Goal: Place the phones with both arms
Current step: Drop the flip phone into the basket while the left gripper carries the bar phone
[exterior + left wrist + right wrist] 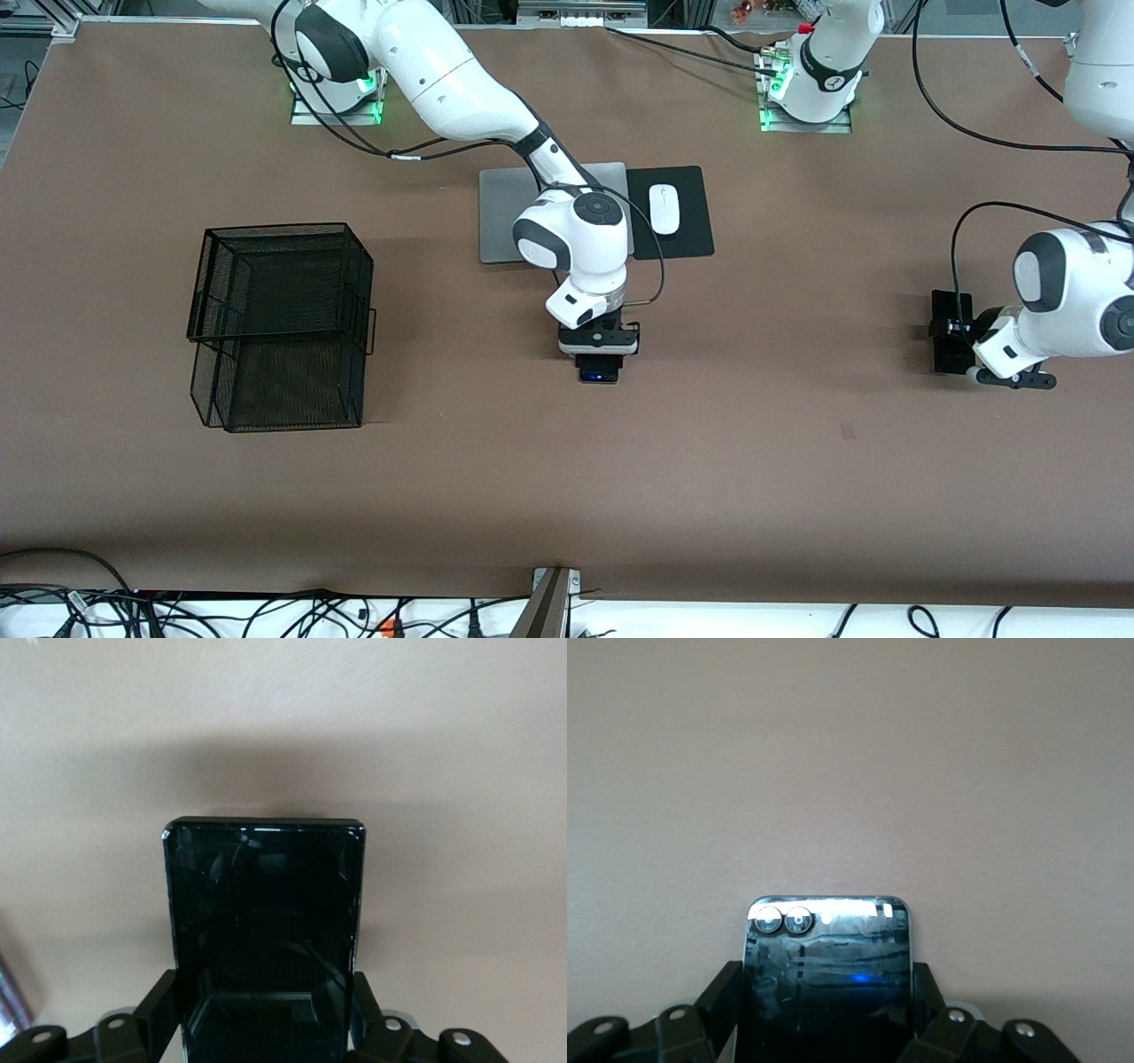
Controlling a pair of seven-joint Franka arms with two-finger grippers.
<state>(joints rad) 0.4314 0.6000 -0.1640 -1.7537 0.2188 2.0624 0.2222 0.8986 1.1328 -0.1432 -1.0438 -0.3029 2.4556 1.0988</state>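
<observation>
A glossy dark phone (599,374) with two round lenses (782,922) lies flat in the middle of the table. My right gripper (599,357) is down over it, and its black fingers (719,1005) press the phone (824,948) on both long sides. A plain black phone (950,354) is held above the left arm's end of the table. My left gripper (957,328) is shut across it. In the left wrist view the fingers (159,1010) clamp the edges of this phone (264,895), and my left gripper (264,997) hides its lower end.
A black wire mesh basket (279,323) stands toward the right arm's end. A closed silver laptop (505,213) lies farther from the front camera than the middle phone. Beside the laptop a white mouse (664,208) rests on a black pad (695,226).
</observation>
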